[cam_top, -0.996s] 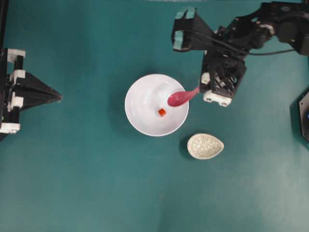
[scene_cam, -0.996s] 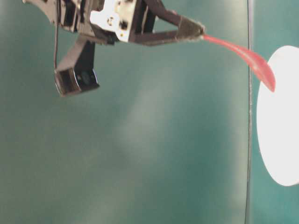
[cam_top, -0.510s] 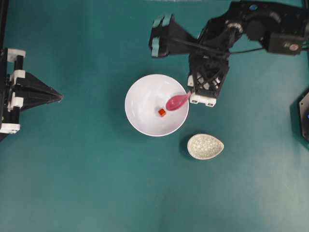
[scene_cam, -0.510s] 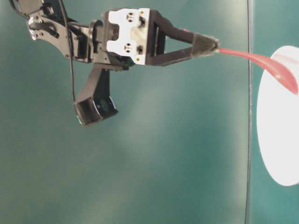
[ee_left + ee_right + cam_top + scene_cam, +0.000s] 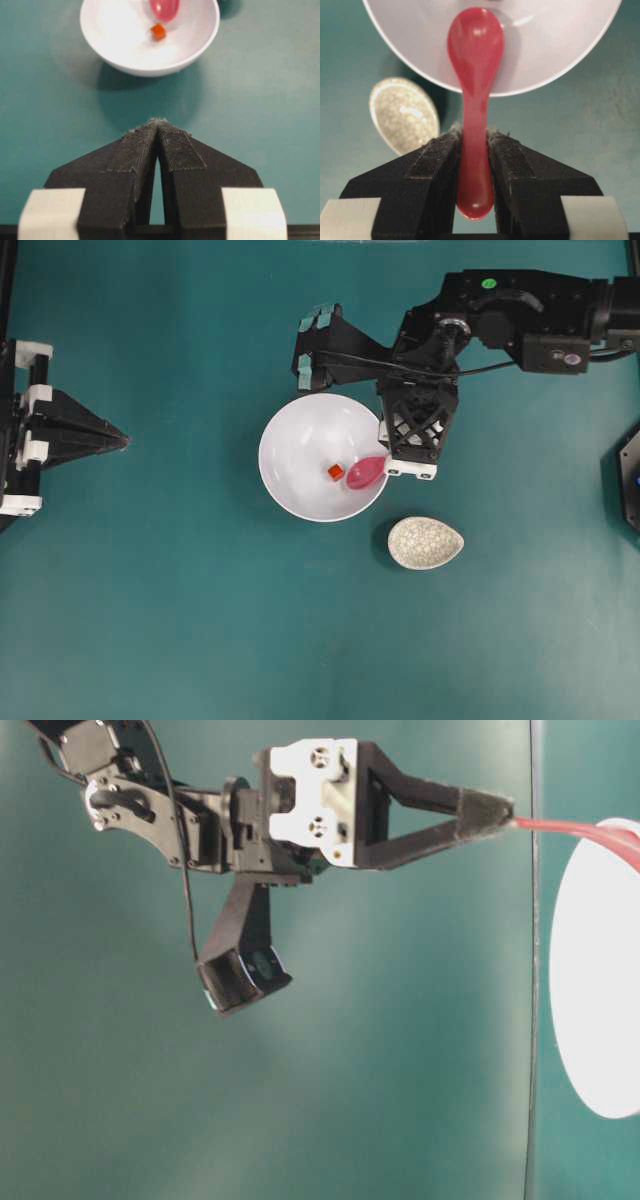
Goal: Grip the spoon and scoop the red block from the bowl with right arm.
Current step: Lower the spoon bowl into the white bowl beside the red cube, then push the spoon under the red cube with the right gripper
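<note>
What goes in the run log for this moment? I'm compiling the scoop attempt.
right tool: shut on spoon | spoon: over bowl, beside red block | block: not scooped | left tool: shut, idle

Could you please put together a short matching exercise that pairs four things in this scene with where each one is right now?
Things:
1. glossy pink plastic spoon
2. tiny red-orange cube
3. speckled beige teardrop dish
4. left claw

Places or states:
A. shut, empty, facing the bowl
B. on the teal table beside the large white round bowl
C. handle clamped in the right claw
D. lying inside the white bowl

Pairs: 1-C, 2-D, 3-B, 4-A
</note>
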`<control>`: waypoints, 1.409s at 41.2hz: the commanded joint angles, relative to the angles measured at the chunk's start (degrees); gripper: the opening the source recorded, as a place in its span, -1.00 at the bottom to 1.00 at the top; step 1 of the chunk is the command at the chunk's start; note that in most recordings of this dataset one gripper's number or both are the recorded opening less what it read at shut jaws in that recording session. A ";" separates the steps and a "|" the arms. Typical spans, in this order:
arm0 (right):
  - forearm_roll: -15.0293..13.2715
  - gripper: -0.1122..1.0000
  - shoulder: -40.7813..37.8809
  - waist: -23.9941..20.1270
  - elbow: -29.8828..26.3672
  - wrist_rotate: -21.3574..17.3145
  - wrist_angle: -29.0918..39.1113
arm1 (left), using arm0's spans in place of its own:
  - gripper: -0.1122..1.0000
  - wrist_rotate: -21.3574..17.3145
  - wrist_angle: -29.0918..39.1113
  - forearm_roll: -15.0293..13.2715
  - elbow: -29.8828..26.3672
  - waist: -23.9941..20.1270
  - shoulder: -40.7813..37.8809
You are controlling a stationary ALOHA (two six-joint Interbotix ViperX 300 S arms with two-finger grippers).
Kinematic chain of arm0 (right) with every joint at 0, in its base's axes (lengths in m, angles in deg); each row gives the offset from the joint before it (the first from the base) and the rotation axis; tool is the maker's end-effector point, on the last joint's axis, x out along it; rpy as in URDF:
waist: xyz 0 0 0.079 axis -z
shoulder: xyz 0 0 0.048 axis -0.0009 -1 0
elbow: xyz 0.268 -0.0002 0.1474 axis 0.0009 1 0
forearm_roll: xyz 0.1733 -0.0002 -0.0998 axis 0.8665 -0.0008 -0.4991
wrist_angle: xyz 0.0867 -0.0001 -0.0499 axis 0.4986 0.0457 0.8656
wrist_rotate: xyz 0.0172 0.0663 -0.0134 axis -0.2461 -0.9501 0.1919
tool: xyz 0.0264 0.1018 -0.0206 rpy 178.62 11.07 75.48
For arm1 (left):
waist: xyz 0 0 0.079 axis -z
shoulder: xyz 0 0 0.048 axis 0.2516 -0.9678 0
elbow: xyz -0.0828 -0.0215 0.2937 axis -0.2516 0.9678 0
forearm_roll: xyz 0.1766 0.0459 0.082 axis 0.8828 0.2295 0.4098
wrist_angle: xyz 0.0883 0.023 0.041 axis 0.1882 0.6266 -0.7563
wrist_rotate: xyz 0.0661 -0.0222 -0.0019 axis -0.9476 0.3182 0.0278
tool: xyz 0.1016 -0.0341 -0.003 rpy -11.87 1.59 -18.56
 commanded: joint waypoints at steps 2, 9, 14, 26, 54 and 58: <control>0.00 -0.36 0.09 -0.09 -2.29 0.18 -0.26 | -0.80 -0.09 -0.53 0.18 -1.67 -0.18 -0.18; -0.18 -0.36 -1.14 -0.09 -3.16 0.44 -0.53 | -0.80 -0.18 -0.53 0.18 -1.67 -0.18 -0.18; -0.18 -0.36 -1.93 -0.09 -3.25 0.35 -1.32 | -0.80 -0.26 -0.53 0.18 -1.67 -0.26 -0.18; -0.44 -0.36 -2.99 -0.09 -3.69 0.00 -4.66 | -0.80 -0.79 -0.53 0.18 -1.67 -0.18 -0.18; -2.46 -0.38 -3.43 -0.09 -4.31 -2.46 -12.13 | -0.80 -0.79 -0.53 0.18 -1.67 -0.18 -0.18; -2.02 -0.38 -3.43 -0.09 -4.31 -2.55 -13.27 | -0.80 -0.79 -0.62 0.18 -1.67 -0.18 -0.18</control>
